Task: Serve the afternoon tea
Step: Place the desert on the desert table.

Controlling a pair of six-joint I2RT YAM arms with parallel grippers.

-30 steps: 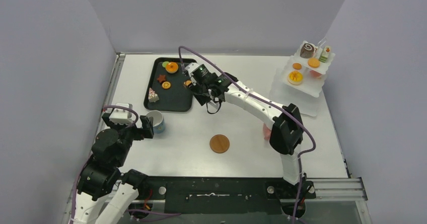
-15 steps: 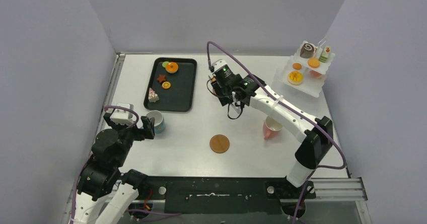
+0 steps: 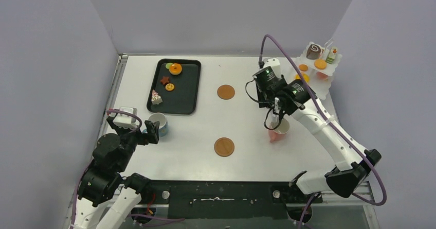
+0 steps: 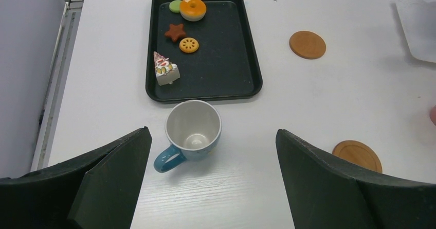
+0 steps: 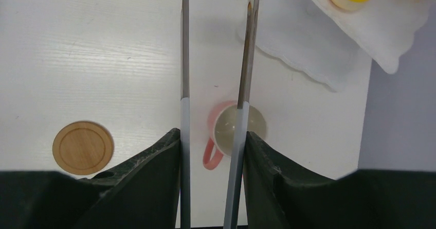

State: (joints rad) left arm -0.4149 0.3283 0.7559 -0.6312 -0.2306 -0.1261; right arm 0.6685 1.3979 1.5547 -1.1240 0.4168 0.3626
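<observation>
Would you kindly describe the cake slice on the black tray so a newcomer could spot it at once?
Find the black tray at the table's far left. Near its left edge, at the end closest to the blue cup, lies the cake slice. It is a white wedge with coloured decoration; nothing else on the tray is wedge-shaped.

So I count one blue cup (image 4: 193, 131), one pink cup (image 5: 257, 131), two coasters (image 3: 225, 91) (image 3: 224, 146), one tray (image 4: 241, 43) with five pastries (image 4: 166, 69), one stand (image 3: 304, 93) and one tongs (image 5: 184, 59).
</observation>
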